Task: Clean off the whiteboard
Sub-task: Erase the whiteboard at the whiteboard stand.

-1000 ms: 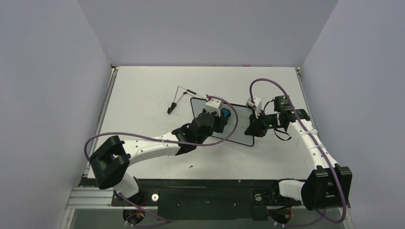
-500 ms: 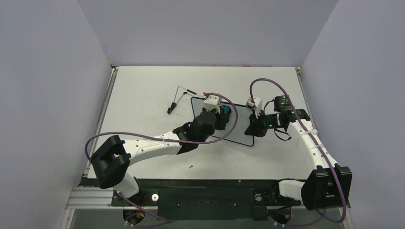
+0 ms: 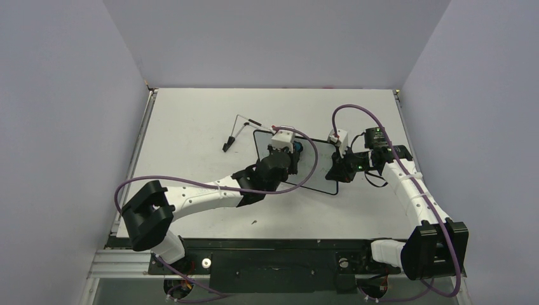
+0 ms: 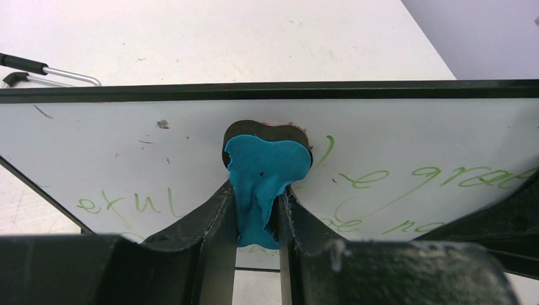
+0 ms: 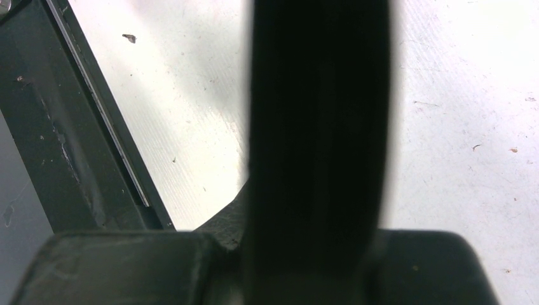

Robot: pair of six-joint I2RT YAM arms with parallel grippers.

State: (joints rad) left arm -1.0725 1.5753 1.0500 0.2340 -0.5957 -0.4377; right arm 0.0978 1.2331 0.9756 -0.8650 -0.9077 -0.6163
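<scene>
The whiteboard (image 3: 323, 164) is held up above the table, white with a thin black frame. In the left wrist view the whiteboard (image 4: 413, 133) carries green handwriting on its lower half. My left gripper (image 3: 293, 154) is shut on a small blue eraser (image 3: 298, 148) and presses it on the board near the far edge. The left wrist view shows the eraser (image 4: 267, 168) squeezed in the gripper (image 4: 257, 219). My right gripper (image 3: 336, 173) is shut on the board's right edge; in the right wrist view the frame (image 5: 318, 114) is a blurred black bar filling the gripper (image 5: 318, 216).
A thin black wire stand (image 3: 238, 127) lies left of the board, and also shows in the left wrist view (image 4: 51, 70). A dark rail (image 5: 63, 133) runs at the left of the right wrist view. Purple cables (image 3: 191, 181) loop over both arms.
My left gripper has slid the eraser a little toward the board's far edge and slightly left. The right gripper and the board have not moved.
</scene>
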